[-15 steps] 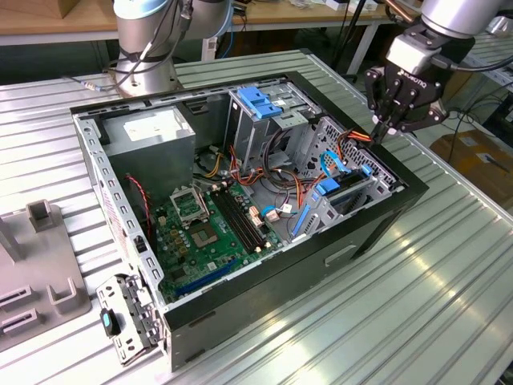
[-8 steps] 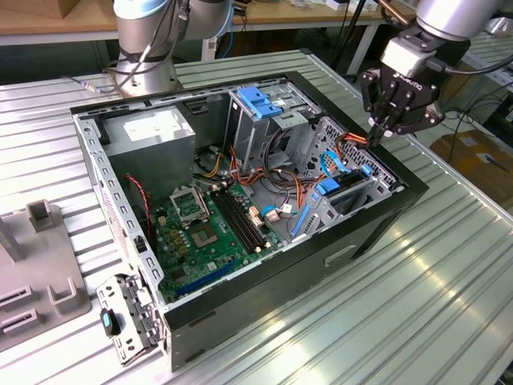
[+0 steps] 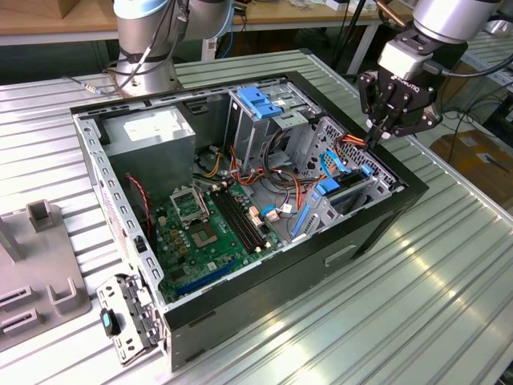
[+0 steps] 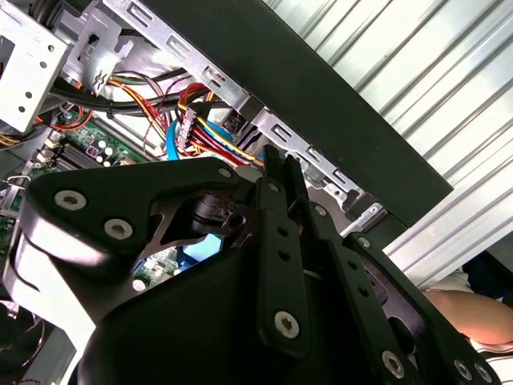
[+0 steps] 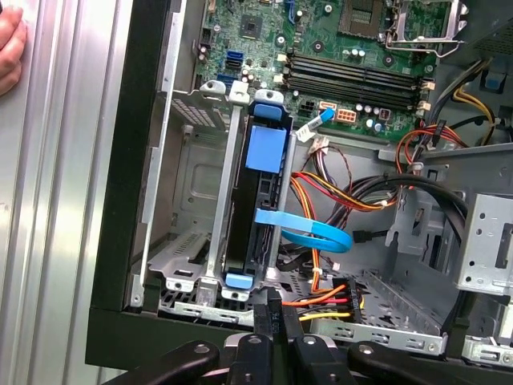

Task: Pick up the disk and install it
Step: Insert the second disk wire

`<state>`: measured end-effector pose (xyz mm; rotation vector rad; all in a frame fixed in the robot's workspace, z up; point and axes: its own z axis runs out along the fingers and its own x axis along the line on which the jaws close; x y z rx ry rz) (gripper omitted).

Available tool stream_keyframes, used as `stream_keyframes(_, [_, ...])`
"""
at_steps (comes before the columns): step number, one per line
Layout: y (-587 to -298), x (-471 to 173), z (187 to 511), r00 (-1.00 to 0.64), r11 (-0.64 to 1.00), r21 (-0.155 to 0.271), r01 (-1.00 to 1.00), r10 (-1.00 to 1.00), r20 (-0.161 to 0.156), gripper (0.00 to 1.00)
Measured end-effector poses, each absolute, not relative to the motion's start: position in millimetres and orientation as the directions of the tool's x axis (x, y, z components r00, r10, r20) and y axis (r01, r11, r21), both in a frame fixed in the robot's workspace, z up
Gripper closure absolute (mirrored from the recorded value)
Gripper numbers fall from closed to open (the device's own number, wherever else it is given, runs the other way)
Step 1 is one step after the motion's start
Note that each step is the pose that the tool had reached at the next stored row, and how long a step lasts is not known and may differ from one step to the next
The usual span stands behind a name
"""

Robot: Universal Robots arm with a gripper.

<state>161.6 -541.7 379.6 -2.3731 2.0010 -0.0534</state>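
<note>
Gripper (image 3: 383,132) hangs at the upper right of the exterior view, over the far right corner of the open computer case (image 3: 377,220); I see its fingers (image 5: 270,309) nearly closed with something thin between them. The disk (image 5: 258,208) stands on edge in the metal drive cage (image 5: 210,241) just ahead of the fingertips in the first wrist view, blue carrier tabs at both ends, a blue ribbon cable (image 5: 309,228) curling off its side. In the exterior view I place the disk (image 3: 341,188) at the case's right end. Beyond it lies the green motherboard (image 3: 212,233). The case rests on a ribbed metal table (image 3: 425,313). A grey fixture (image 3: 36,273) sits at lower left, workbenches (image 3: 48,20) behind, and a person's hand (image 5: 10,48) shows at upper left of the first wrist view.
</note>
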Motion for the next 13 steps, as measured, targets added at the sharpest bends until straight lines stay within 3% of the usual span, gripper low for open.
stream_keyframes(13, [-541.7,158.4,378.9,0.169,-0.169,-0.05,-0.984,-0.986,0.002,0.83])
